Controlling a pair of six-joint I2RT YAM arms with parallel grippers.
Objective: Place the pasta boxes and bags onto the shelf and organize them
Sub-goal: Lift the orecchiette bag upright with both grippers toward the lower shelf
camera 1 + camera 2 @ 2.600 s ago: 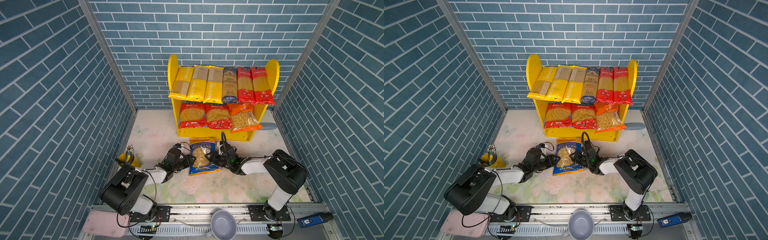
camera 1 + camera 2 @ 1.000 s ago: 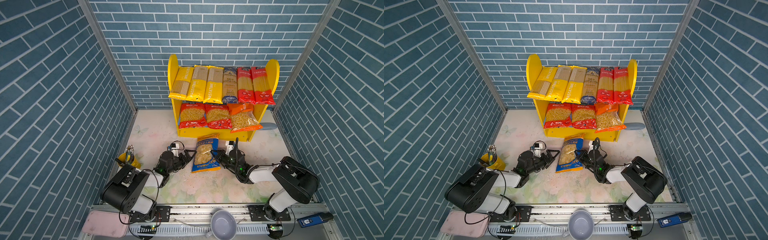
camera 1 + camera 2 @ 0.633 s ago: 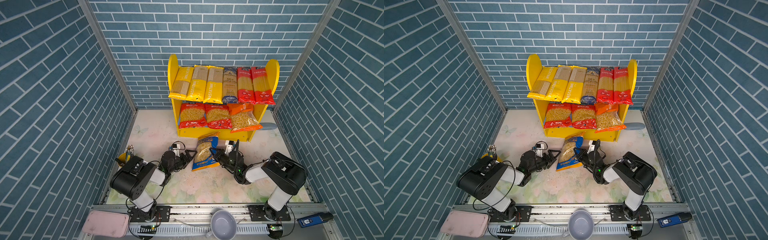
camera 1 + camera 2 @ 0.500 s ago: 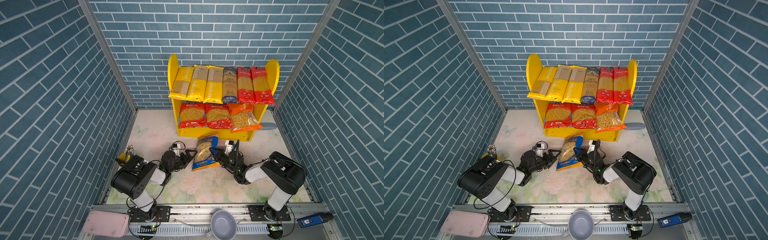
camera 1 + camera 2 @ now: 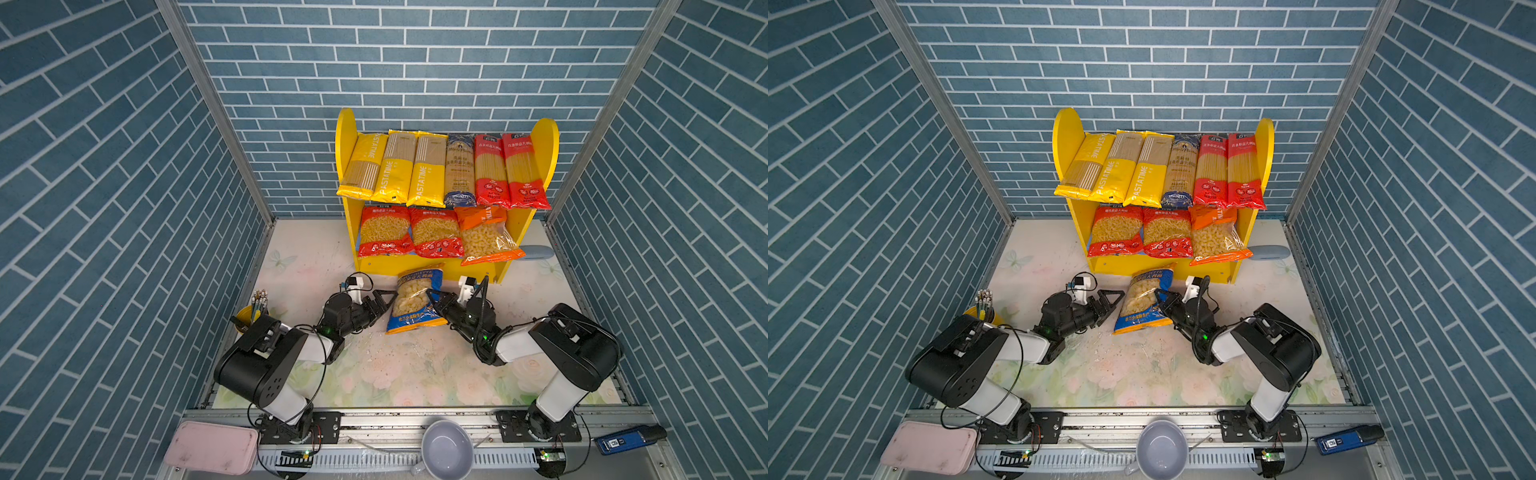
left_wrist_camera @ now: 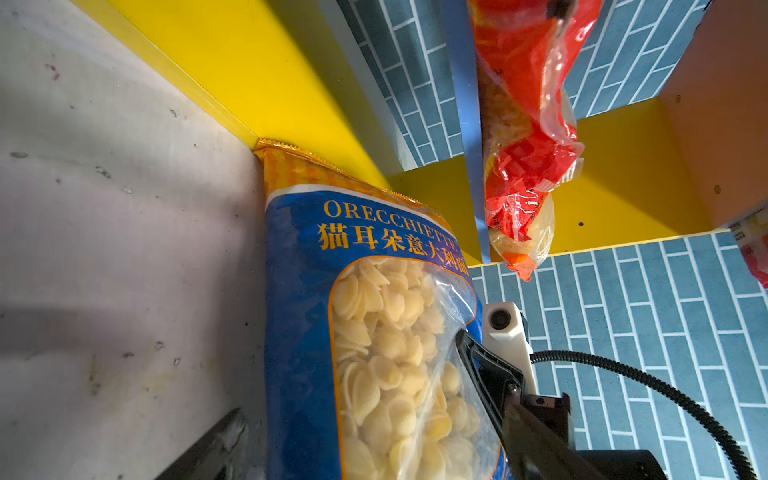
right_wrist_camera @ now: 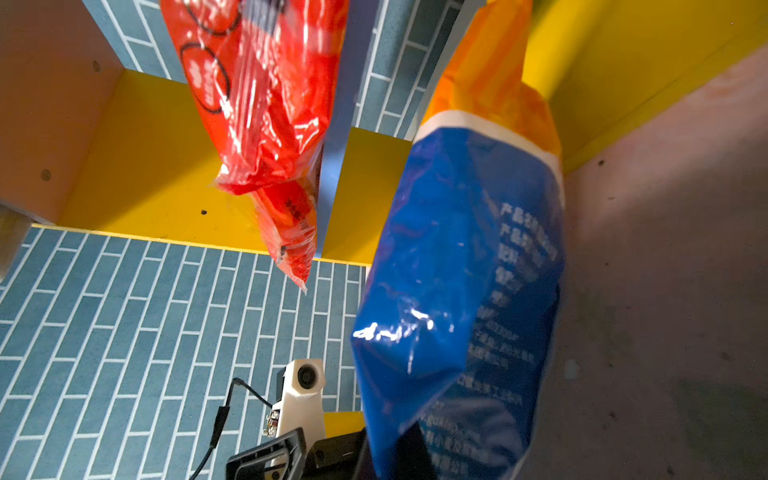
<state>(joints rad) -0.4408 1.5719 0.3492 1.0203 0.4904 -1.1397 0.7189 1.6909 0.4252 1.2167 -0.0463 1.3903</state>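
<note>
target: blue bag (image 5: 415, 301) of shell pasta; the only pack not on the shelf (image 5: 546, 141)
bag position: on the surface (image 5: 316, 266) right in front of the shelf; its orange top seam touches the shelf's yellow foot in the left wrist view
bag long axis: runs from the robot's side toward the shelf, top end first
bag pose: tipped up on its left long edge, right edge raised; printed face turned toward the left arm, plain blue back (image 7: 457, 270) toward the right arm
right fingers (image 6: 486, 365): clamped tight on the bag's raised right edge, about halfway along; this arm carries the bag
left fingers (image 6: 208, 444): spread wide, holding nothing; just beside the bag's left edge, bag lies to their right; contact cannot be told
nearer arm: right, already gripping; left close enough to support or take the other edge
shelf top tier: six long packs (image 5: 442, 170) side by side, full across
shelf lower board (image 6: 469, 124): two red bags (image 5: 409, 232) and an orange bag (image 5: 486, 237) that sits skewed and hangs over the front; little free width, only a sliver at its right end
key relation: the lower board is above and beyond the bag's top end; the bag has to rise clear of the shelf's foot before going forward
judgement: placing step is under way, last pack; no obvious slot, so it likely needs the orange bag nudged or goes on top
risk: one-edge pinch on a floppy bag; could swing or slip, or snag the overhanging orange bag
</note>
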